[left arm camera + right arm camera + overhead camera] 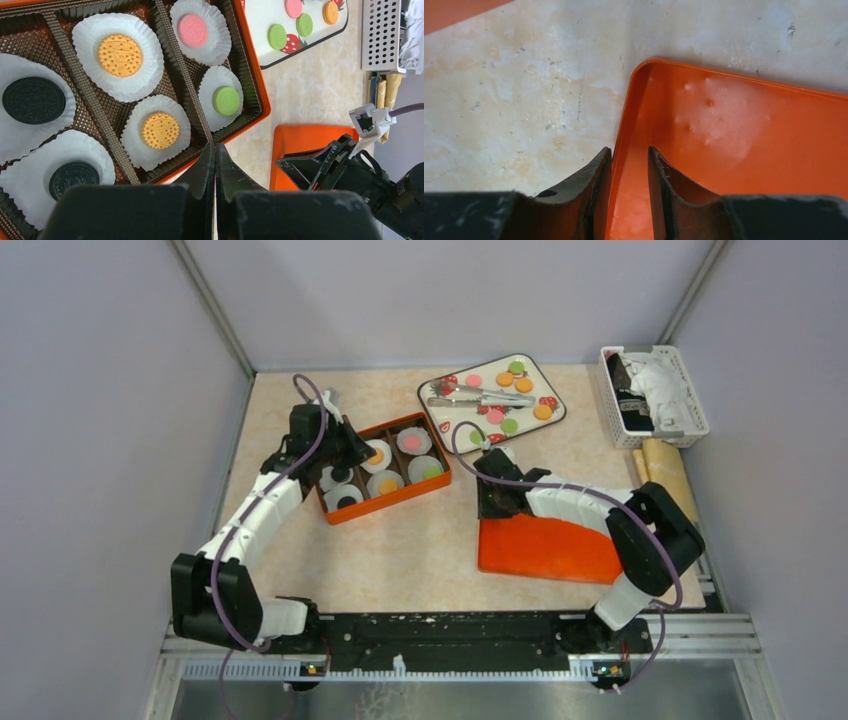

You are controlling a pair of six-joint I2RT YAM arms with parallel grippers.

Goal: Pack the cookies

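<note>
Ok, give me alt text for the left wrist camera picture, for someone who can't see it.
An orange box with brown dividers holds six cookies in white paper cups: two black, two orange, one pink, one green. The left arm's shut fingers hang over its rim; to the right, the other arm's fingers reach an orange lid.

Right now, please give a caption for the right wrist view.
Right gripper straddling the rim of the orange lid on the table.

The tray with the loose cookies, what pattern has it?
White tray with red strawberries, dark rim; clearest in top view.
</note>
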